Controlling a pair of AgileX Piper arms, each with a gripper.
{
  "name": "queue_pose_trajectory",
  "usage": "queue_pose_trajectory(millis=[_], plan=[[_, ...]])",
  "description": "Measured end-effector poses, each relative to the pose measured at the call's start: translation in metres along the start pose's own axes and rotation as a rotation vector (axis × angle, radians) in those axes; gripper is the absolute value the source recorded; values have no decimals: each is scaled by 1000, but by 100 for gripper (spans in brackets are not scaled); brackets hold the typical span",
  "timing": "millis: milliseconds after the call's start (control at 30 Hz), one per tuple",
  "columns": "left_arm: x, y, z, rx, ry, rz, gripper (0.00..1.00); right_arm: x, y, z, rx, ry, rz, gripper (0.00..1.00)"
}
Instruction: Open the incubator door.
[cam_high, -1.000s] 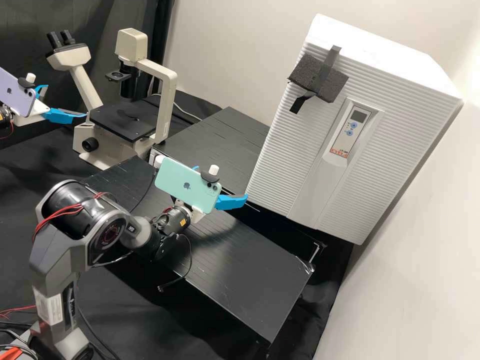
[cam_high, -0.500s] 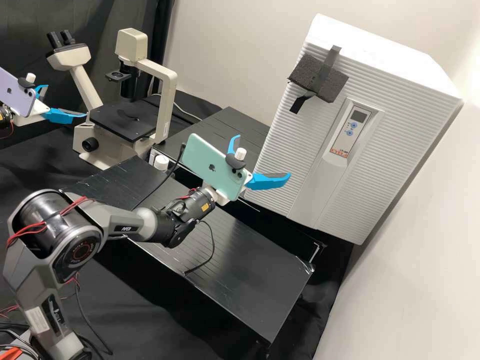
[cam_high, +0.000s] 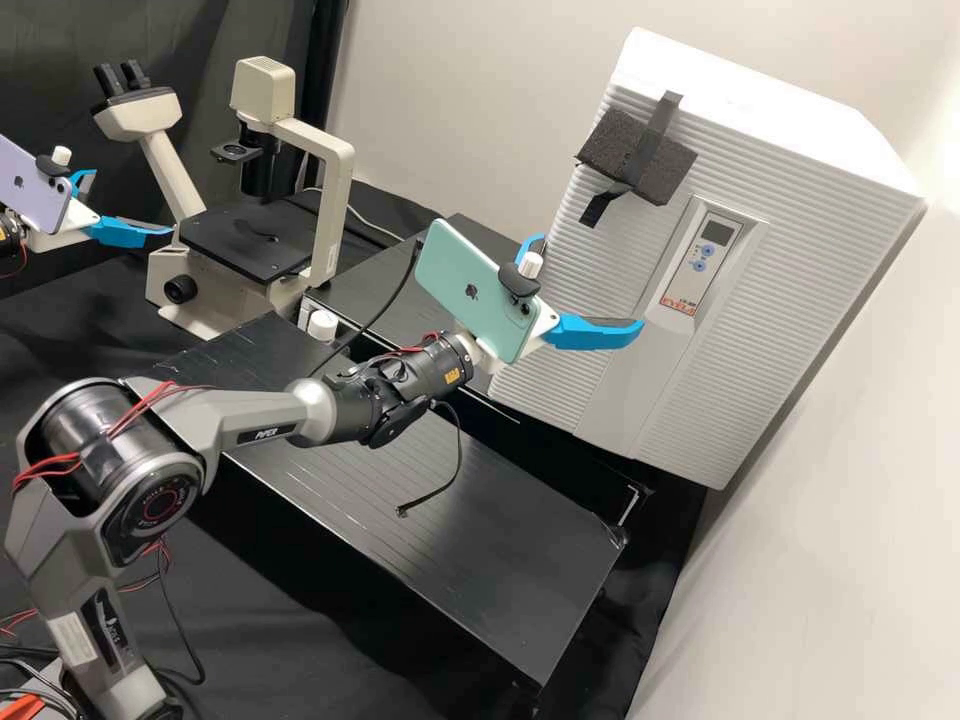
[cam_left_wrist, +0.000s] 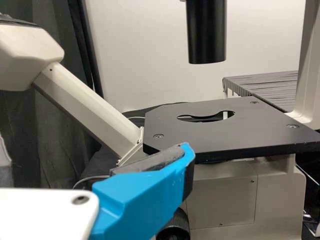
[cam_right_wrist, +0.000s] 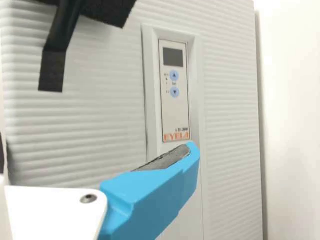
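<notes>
Two spread grippers, one closed incubator (cam_high: 745, 110).

Ribbed and white, the incubator's door (cam_high: 760, 340) lies flush across its front, with a dark foam pad (cam_high: 665, 175) taped near its upper corner and a control panel (cam_high: 688, 262) set in it. Just before the incubator's front, the right gripper (cam_high: 594, 281) has its two blue fingers apart with nothing between them, a green phone (cam_high: 475, 290) mounted on it; whether it touches the door, I cannot tell. Well apart from the incubator, near the microscope (cam_high: 342, 190), the left gripper (cam_high: 133, 203) is likewise parted and empty, a lilac phone (cam_high: 35, 190) on it.
</notes>
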Motion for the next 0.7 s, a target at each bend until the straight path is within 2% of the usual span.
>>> queue_pose_trajectory(millis=[433,700], plan=[[0,0,0,0,0,0,100,0,-1,-14,-2,23,-30,100],[0,0,0,0,0,0,100,12,-11,-9,-48,-3,-54,100]])
